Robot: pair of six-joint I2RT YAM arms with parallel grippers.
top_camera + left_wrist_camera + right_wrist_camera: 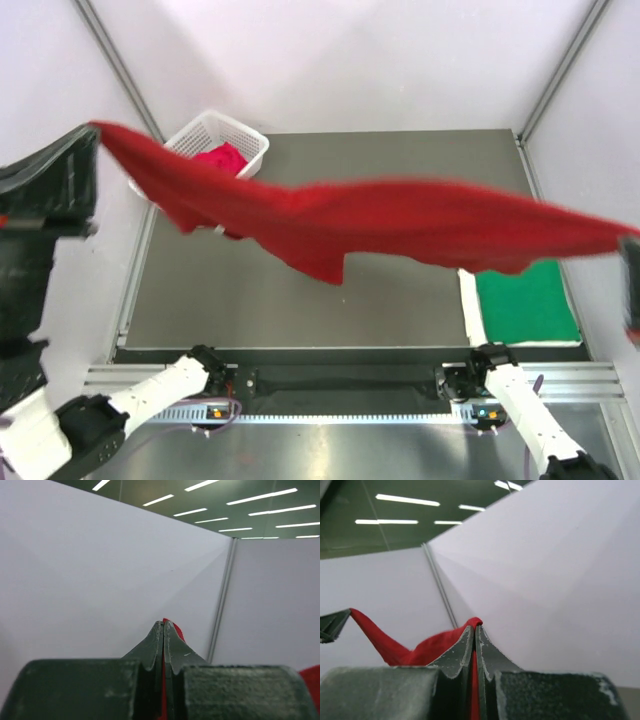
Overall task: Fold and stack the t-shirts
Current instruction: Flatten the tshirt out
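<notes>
**Red t-shirt held up in the air by both arms**

The dark grey table (pixel 300 310) fills the middle of the top view.

High over the table, a big red t-shirt (pixel 400 215) is pulled out long from the far left side to the right side. It does not touch the table. Its middle sags down a bit, and a loose flap hangs under it.

At the right side of the table lies a bright green t-shirt (pixel 527 305). It is flat and neat, and it rests on a white sheet (pixel 468 300).

A white basket (pixel 252 140) with holes in its walls sits at the far left corner of the table. A pinkish red t-shirt (pixel 222 157) is bunched up inside it.

The left gripper (pixel 163 625) is up high by the left wall. Its two fingers are pressed tight together, with a bit of the red t-shirt pinched between them.

The right gripper (pixel 475 627) is up high on the right side. Its fingers are also squeezed together on the other end of the red t-shirt.
</notes>
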